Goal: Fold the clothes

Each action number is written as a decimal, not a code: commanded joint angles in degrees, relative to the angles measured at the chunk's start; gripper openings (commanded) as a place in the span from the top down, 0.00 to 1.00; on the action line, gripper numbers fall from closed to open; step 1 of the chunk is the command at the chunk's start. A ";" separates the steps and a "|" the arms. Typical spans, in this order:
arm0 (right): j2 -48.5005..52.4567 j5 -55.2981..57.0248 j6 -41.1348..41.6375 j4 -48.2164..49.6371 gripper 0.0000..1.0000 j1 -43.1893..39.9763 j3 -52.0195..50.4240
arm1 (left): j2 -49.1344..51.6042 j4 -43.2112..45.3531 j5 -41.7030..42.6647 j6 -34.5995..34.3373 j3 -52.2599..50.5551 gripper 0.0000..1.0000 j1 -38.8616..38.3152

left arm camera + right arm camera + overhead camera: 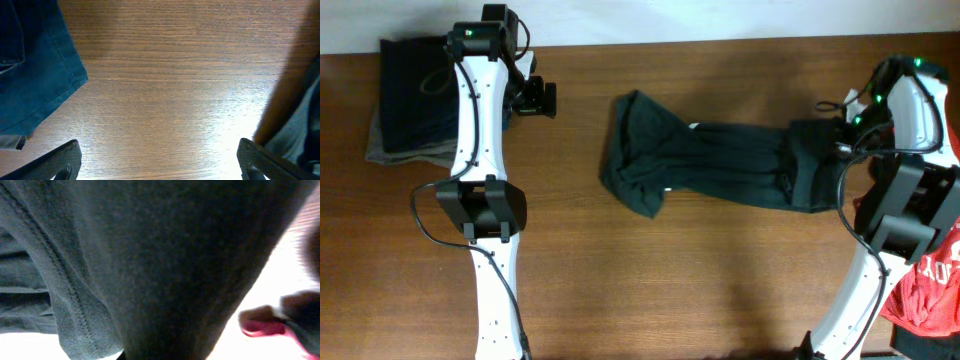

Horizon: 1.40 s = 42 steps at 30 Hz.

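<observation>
The dark garment [720, 165] lies stretched along the counter [720, 290], one end right at the right claw [842, 140] and the bunched other end well away from it, out toward the left claw's side. In the right wrist view, cloth fills the frame up close and no finger shows, but that claw is clenched on it. The left claw [159, 152] is spread wide and empty over bare wood, with a folded blue pile [35, 75] just off to one side of it. The fabric looks thin, soft and light. It will likely sag and crumple rather than hold shape, so a pinch on a seamed edge or corner seems best.
</observation>
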 commanded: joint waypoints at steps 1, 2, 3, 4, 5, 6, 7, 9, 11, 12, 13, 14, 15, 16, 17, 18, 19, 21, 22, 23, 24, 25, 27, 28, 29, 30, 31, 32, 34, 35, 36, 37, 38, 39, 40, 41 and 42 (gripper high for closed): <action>-0.52 11.06 3.32 -1.14 0.96 4.79 2.86 | -1.53 -0.04 -0.39 0.02 0.72 0.01 0.17; -0.52 12.57 4.26 -1.18 0.96 6.01 2.86 | -1.53 -0.04 -0.39 0.02 0.72 0.01 0.17; -0.52 13.66 4.81 -1.22 0.96 7.72 2.84 | -1.53 -0.04 -0.39 0.02 0.72 0.01 0.17; -0.52 14.05 5.03 -1.18 0.96 9.05 2.84 | -1.53 -0.04 -0.39 0.02 0.72 0.01 0.17; -0.52 14.93 5.68 -1.16 0.96 10.40 2.86 | -1.53 -0.04 -0.39 0.02 0.72 0.01 0.17; -0.52 16.24 6.78 -1.16 0.96 11.82 2.86 | -1.53 -0.04 -0.39 0.02 0.72 0.01 0.17; -0.52 17.46 7.87 -1.18 0.96 12.98 2.86 | -1.53 -0.07 -0.39 0.02 0.72 0.01 0.17; -0.52 19.47 9.62 -1.20 0.96 15.32 2.86 | -1.53 -0.07 -0.39 0.02 0.72 0.01 0.17; -0.52 20.31 10.56 -1.18 0.95 17.55 2.86 | -1.53 -0.07 -0.39 0.02 0.72 0.01 0.17; -0.52 20.26 10.97 -1.20 0.95 18.60 2.86 | -1.53 -0.07 -0.39 0.04 0.72 0.01 0.17; -0.52 20.24 11.65 -1.25 0.93 19.50 2.86 | -1.53 -0.07 -0.39 0.02 0.72 0.01 0.17; -0.52 19.74 11.65 -1.31 0.91 20.55 2.84 | -1.53 -0.07 -0.39 0.02 0.72 0.01 0.17; -0.52 19.52 11.63 -1.36 0.86 21.38 2.84 | -1.53 -0.07 -0.39 0.02 0.72 0.01 0.17; -0.52 19.34 11.61 -1.40 0.82 22.25 2.84 | -1.53 -0.07 -0.39 0.02 0.72 0.01 0.17; -0.52 19.34 11.63 -1.40 0.80 23.10 2.84 | -1.53 -0.07 -0.39 0.02 0.72 0.01 0.17; -0.52 19.17 11.63 -1.38 0.80 24.00 2.84 | -1.53 -0.09 -0.39 0.02 0.72 0.01 0.17; -0.48 18.84 11.65 -1.36 0.80 24.83 2.82 | -1.53 -0.09 -0.39 0.04 0.72 0.01 0.17; -0.22 18.43 11.63 -1.33 0.79 26.38 2.80 | -1.53 -0.09 -0.39 0.02 0.74 0.01 0.17; -0.04 17.79 11.63 -1.33 0.77 27.23 2.80 | -1.53 -0.09 -0.39 0.02 0.72 0.01 0.17; 0.17 16.85 11.63 -1.27 0.76 27.91 2.80 | -1.53 -0.11 -0.39 0.02 0.72 0.01 0.17; 0.42 15.10 11.63 -1.11 0.76 28.65 2.75 | -1.53 -0.11 -0.39 0.02 0.72 0.01 0.17; 0.68 13.53 11.63 -0.92 0.76 29.31 2.69 | -1.53 -0.13 -0.39 0.04 0.72 0.01 0.17; 1.11 10.69 11.65 -0.31 0.67 30.82 2.47 | -1.53 -0.24 -0.39 0.04 0.72 0.01 0.17; 1.14 10.10 11.67 0.07 0.57 31.41 2.25 | -1.53 -0.24 -0.39 0.04 0.72 0.01 0.17; 1.14 9.84 11.98 0.59 0.38 32.04 1.95 | -1.53 -0.24 -0.39 0.02 0.72 0.01 0.17; 1.14 9.88 12.76 0.85 0.20 32.72 1.84 | -1.53 -0.24 -0.39 0.04 0.72 0.01 0.17; 1.14 9.88 13.11 1.01 0.12 33.16 1.84 | -1.53 -0.24 -0.39 0.04 0.72 0.01 0.17; 1.14 9.88 13.14 1.22 0.03 33.59 1.84 | -1.53 -0.24 -0.39 0.04 0.72 0.01 0.17; 1.14 9.88 13.16 1.55 0.01 33.83 1.84 | -1.53 -0.24 -0.39 0.04 0.72 0.01 0.17; 1.14 9.92 13.46 1.64 0.01 33.81 1.88 | -1.53 -0.24 -0.39 0.04 0.72 0.01 0.17; 1.09 10.21 14.27 1.60 0.01 33.59 2.08 | -1.53 -0.24 -0.39 0.04 0.72 0.01 0.17; 1.07 10.32 14.88 1.44 0.01 33.29 2.47 | -1.53 -0.24 -0.39 0.04 0.72 0.01 0.17; 1.07 10.29 15.10 1.07 0.01 32.72 3.28 | -1.53 -0.26 -0.39 0.04 0.72 0.01 0.17; 1.07 10.29 15.13 0.48 0.01 32.15 4.26 | -1.53 -0.24 -0.39 0.04 0.72 0.01 0.17; 1.07 10.29 15.23 -0.20 0.01 31.39 5.31 | -1.53 -0.24 -0.39 0.04 0.72 0.01 0.17; 1.05 10.29 15.78 -1.07 0.01 30.42 6.64 | -1.53 -0.24 -0.39 0.04 0.72 0.01 0.17; 1.05 10.21 16.33 -1.92 0.01 29.51 7.89 | -1.53 -0.24 -0.39 0.04 0.72 0.01 0.17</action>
